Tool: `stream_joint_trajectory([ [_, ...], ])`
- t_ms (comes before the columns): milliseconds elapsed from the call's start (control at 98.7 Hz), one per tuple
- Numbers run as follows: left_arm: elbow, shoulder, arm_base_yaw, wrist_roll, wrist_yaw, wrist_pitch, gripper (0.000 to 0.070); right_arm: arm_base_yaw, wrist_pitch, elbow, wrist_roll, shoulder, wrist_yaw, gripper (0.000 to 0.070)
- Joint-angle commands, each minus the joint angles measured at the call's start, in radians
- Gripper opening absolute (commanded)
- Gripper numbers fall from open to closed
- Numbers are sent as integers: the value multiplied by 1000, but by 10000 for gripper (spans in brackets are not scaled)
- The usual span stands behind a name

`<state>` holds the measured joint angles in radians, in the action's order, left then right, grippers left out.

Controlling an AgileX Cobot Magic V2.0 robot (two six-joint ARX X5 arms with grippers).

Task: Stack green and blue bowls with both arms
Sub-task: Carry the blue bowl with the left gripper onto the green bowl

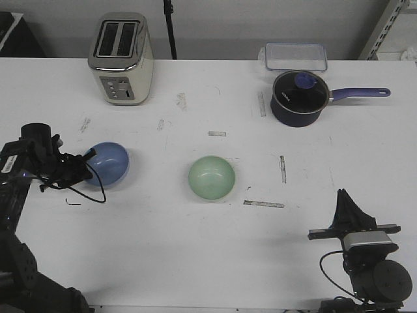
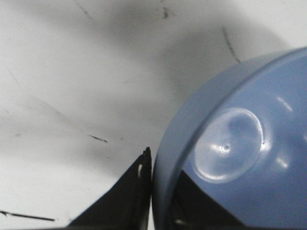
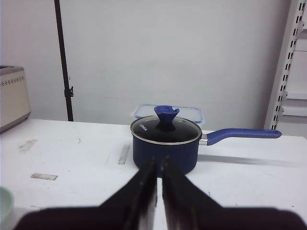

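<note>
You have two bowls on the bench: one bowl sits mid-bench, the other bowl lies near the left edge, against your left hand. The toaster stands at the far edge, left; the pan far right, a container behind it.

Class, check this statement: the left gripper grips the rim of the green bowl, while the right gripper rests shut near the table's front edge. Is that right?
Not quite. The left gripper grips the rim of the blue bowl, as the front and left wrist views show; the green bowl sits untouched mid-table. The right gripper does rest shut near the front edge.
</note>
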<state>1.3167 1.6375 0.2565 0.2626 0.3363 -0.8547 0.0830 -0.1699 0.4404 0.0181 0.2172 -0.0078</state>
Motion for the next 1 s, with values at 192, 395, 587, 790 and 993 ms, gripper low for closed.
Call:
stream_joint_trajectory([
  [192,77,-30,-148,47,6,-73,1,-1,10,4,-13,-2,-2,9],
  [395,191,-27,-304,102,5,-62,1,-1,10,4,-13,-2,-2,9],
  [587,230,0,-462,153,5,-53,1,-1,10,4,-13,-2,-2,9],
  [790,235,57,-613,212,5,6,1,-1,10,4,-13,-2,-2,9],
  [993,281,139,-707,256,1,55,1,-1,10,4,-13,-2,-2,9],
])
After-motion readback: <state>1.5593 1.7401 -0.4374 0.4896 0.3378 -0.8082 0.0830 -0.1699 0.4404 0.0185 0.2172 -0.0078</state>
